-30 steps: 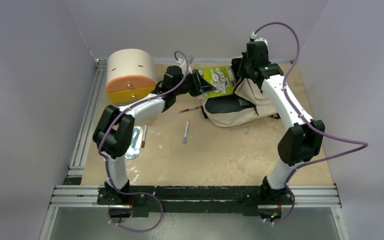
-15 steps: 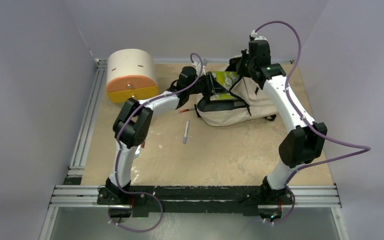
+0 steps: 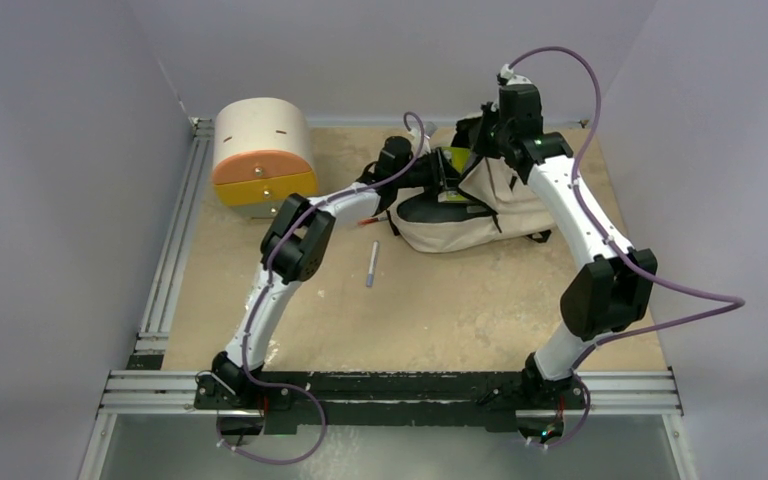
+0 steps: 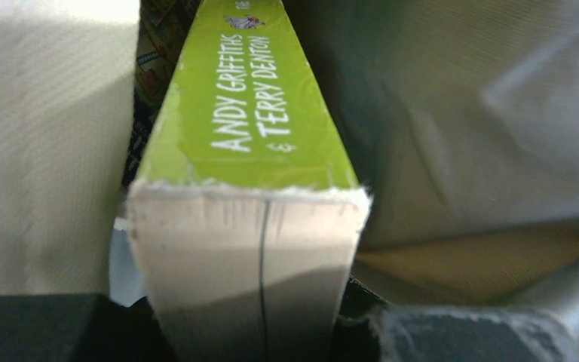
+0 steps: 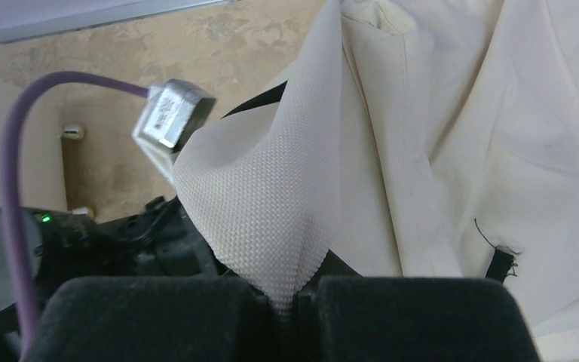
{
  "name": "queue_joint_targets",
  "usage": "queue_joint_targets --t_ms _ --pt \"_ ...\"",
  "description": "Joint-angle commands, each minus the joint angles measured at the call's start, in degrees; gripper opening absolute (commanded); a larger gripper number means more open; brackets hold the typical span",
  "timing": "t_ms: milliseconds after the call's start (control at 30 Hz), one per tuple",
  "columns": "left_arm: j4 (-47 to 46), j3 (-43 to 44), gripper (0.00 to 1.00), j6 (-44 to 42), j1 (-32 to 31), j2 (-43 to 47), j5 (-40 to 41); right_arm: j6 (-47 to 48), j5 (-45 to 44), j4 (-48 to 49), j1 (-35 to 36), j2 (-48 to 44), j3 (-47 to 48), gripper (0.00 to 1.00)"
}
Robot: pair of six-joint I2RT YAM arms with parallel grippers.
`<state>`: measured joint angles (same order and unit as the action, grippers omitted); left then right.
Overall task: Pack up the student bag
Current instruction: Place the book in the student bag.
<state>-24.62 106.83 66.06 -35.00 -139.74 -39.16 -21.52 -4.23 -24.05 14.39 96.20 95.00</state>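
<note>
The beige student bag [image 3: 480, 205] lies at the back middle of the table with its dark opening facing left. My left gripper [image 3: 438, 175] is shut on a green paperback book [image 3: 454, 160] and holds it at the bag's opening; in the left wrist view the book's green spine [image 4: 252, 105] points into the bag, with beige fabric on both sides. My right gripper [image 3: 484, 140] is shut on the bag's upper fabric flap [image 5: 271, 196] and holds it raised above the opening.
A cream cylindrical drawer box [image 3: 260, 155] with orange and yellow fronts stands at the back left. A grey pen [image 3: 371, 264] lies on the table in front of the bag, and a red pen [image 3: 368, 222] lies near the bag's left edge.
My left arm has reached further right and carried the book from outside the bag into its opening. My right gripper has kept the flap raised, nearly still.
</note>
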Motion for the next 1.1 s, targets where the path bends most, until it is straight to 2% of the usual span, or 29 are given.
queue_joint_targets --t_ms 0,400,767,833,967,1067 --pt "-7.9 6.43 0.0 1.47 -1.61 -0.05 -1.14 -1.8 4.75 8.22 0.24 -5.39 -1.77 0.0" --pt "-3.85 15.47 0.0 2.1 -4.58 -7.57 4.88 -3.08 6.66 12.5 0.2 -7.84 -4.58 0.0" --pt "-1.96 22.98 0.01 4.41 -4.77 -15.26 6.04 -3.48 7.3 13.94 0.22 -9.1 -7.07 0.0" --pt "-1.73 23.2 0.12 4.63 -4.82 -15.78 6.02 -3.49 7.43 13.97 0.25 -9.11 -7.47 0.0" --pt "0.4 22.6 0.49 4.07 -4.86 -14.77 6.42 -4.27 8.83 13.99 0.24 -9.28 -8.29 0.0" --pt "0.92 20.56 0.6 2.61 -4.89 -12.81 7.05 -4.19 9.18 13.9 0.21 -9.26 -8.34 0.0"
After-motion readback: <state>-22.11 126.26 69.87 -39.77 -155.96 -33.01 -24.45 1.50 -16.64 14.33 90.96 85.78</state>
